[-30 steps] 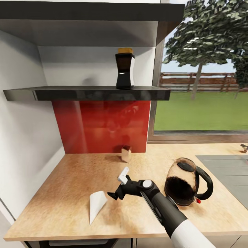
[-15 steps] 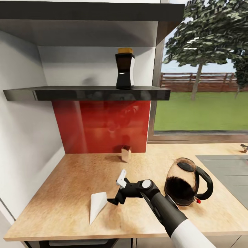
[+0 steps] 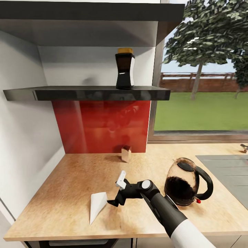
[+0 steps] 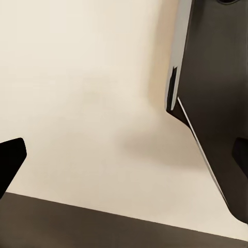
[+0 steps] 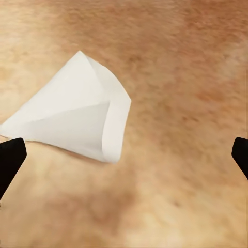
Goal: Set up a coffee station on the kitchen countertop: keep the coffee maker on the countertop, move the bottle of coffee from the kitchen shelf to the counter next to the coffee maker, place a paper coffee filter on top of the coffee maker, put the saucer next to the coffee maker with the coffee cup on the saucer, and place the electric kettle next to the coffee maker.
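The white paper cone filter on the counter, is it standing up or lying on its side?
Lying on its side. The white paper cone filter rests flat on the beige wood-look countertop, its open mouth facing sideways.

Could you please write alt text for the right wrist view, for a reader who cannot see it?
A white paper coffee filter, a cone lying on its side, rests on the beige wood-look kitchen countertop. The right gripper is open, with the dark tips of its fingers at both side edges of the picture and not touching the filter.
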`<state>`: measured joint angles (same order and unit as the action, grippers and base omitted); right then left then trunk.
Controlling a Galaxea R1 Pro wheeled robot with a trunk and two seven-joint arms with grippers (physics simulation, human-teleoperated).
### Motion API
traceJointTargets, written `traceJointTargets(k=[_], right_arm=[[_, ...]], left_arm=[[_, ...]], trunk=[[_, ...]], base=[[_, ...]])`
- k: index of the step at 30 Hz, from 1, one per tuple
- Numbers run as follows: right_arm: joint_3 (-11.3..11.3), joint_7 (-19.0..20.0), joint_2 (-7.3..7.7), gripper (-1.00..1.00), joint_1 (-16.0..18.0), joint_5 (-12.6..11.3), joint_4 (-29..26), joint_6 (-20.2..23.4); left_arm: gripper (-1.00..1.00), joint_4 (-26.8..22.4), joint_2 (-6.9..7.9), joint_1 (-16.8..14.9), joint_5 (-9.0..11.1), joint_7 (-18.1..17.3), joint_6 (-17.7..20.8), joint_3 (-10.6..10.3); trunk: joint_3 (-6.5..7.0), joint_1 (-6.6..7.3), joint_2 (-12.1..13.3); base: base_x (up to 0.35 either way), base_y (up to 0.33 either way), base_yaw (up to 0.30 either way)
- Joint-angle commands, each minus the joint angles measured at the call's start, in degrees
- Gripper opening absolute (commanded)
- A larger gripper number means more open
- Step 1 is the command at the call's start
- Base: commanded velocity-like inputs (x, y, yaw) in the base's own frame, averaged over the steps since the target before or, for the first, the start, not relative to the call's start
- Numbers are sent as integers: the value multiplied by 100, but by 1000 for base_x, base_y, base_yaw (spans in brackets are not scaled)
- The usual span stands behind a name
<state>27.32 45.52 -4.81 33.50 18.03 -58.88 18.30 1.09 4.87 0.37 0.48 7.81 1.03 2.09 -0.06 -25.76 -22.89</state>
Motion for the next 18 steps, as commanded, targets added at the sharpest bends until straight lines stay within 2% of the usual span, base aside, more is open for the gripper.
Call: traceJointTargets(k=[1,14,18], right_arm=[[-1,26,-2,100,1,33,23,24],[25,37,-17,100,3,25,292,-4],[27,198,-18,100,3,25,297,-9]], left_arm=[[100,-3,2,2,4,10,11,19],[100,-3,-4,4,4,10,15,19],[100,-3,-4,5,6,9,18,19]], trunk=[[-1,-2,-3],[-1,-2,-3],[-1,-2,-3]], base=[[0,0,0],[0,0,0],[0,0,0]])
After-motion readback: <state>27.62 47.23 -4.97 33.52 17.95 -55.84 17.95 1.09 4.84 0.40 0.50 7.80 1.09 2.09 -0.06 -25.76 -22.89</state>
